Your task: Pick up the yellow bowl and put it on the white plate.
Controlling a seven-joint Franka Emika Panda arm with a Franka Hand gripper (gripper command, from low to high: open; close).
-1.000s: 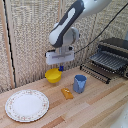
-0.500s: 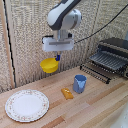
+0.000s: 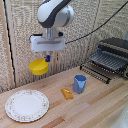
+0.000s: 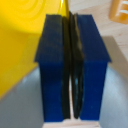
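The yellow bowl (image 3: 38, 66) hangs in the air above the wooden table, held by its rim and tilted. My gripper (image 3: 48, 58), a white block with dark blue fingers, is shut on that rim. In the wrist view the two blue fingers (image 4: 54, 65) are pressed together on the thin yellow rim, and the bowl (image 4: 22, 45) fills the side of the picture. The white plate (image 3: 27, 105) with the speckled rim lies on the table, below the bowl and a little toward the exterior view's left. The plate is empty.
A blue cup (image 3: 79, 83) stands on the table at the middle. A small orange-yellow wedge (image 3: 67, 93) lies beside it. A dark wire rack (image 3: 109, 59) sits at the exterior view's right. A woven screen forms the back wall.
The gripper has lifted the yellow bowl off the table and carried it up and toward the exterior view's left, nearer the plate.
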